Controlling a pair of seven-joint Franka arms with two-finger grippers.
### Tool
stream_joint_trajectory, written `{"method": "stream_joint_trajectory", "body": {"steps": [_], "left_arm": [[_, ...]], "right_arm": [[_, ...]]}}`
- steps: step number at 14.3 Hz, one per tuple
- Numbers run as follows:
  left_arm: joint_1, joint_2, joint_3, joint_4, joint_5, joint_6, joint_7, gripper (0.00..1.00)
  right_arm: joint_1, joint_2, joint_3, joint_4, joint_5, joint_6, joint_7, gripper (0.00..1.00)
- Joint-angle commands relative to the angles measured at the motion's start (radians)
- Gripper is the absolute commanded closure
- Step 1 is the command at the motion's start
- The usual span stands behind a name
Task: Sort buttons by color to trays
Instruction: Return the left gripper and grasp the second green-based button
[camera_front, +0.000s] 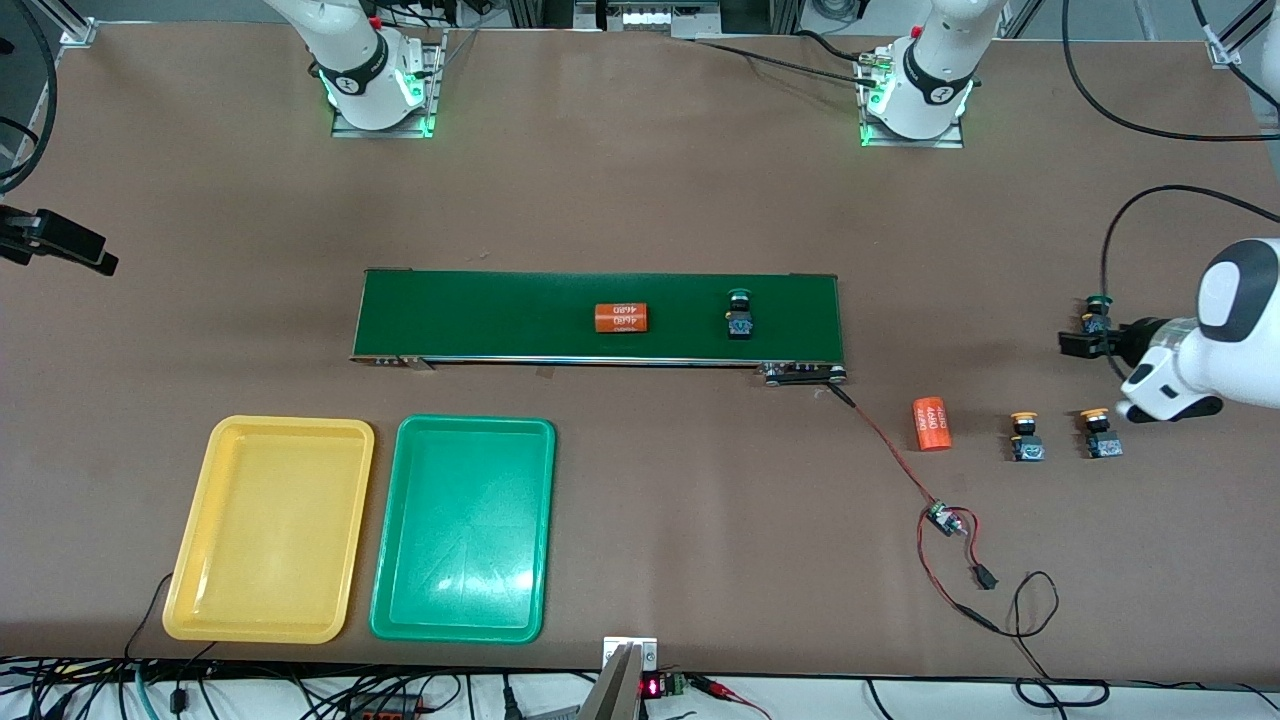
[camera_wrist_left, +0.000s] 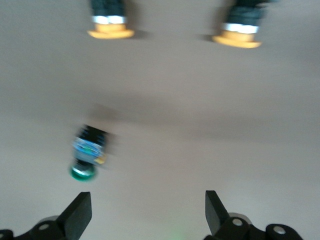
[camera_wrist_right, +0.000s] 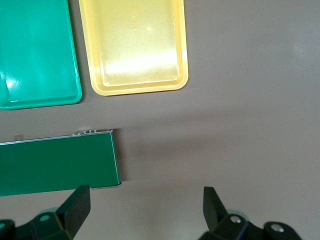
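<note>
Blurred throughout in the left wrist view: green-capped button (camera_wrist_left: 88, 156) smeared, label unreadable, two yellow-capped buttons (camera_wrist_left: 110, 21) cropped at twelve o'clock. In the right wrist view, green tray (camera_wrist_right: 35, 55) and conveyor belt (camera_wrist_right: 57, 166) cropped at nine o'clock. Partly hidden by the left gripper (camera_front: 1075, 344) in the front view: green-capped button at three o'clock.

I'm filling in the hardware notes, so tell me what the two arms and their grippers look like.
Both arms are glossy white with rounded shells and dark joint bands, on bases lit green at the table's edge. The left gripper and the right gripper are black, each with two flat, tapered black fingers. Black cables run from the bases.
</note>
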Motion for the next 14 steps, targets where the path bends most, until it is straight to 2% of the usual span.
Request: {"method": "stream_joint_trajectory", "body": {"steps": [1, 3, 5, 8, 12, 13, 14], "left_arm": [[0.046, 0.031, -0.017, -0.018, 0.127, 0.053, 0.119, 0.00], [0.097, 0.076, -0.017, -0.031, 0.185, 0.117, 0.193, 0.00], [0.163, 0.093, -0.017, -0.095, 0.187, 0.214, 0.293, 0.00], [0.201, 0.096, -0.017, -0.154, 0.187, 0.297, 0.303, 0.01], [0.224, 0.093, -0.018, -0.191, 0.185, 0.265, 0.304, 0.15], [0.226, 0.094, -0.017, -0.192, 0.185, 0.259, 0.304, 0.22], [0.227, 0.097, -0.017, -0.192, 0.185, 0.259, 0.306, 0.34]], "right_arm": [[-0.004, -0.005, 0.006, -0.004, -0.005, 0.002, 0.007, 0.00], [-0.004, -0.005, 0.006, -0.004, -0.005, 0.002, 0.009, 0.00], [-0.004, -0.005, 0.006, -0.004, -0.005, 0.002, 0.007, 0.00], [-0.004, -0.007, 0.006, -0.004, -0.005, 0.002, 0.007, 0.00], [-0.004, -0.005, 0.006, -0.004, -0.005, 0.001, 0.007, 0.00], [-0.004, -0.007, 0.006, -0.004, -0.005, 0.002, 0.007, 0.00], [-0.004, -0.005, 0.006, -0.004, -0.005, 0.001, 0.009, 0.00]]}}
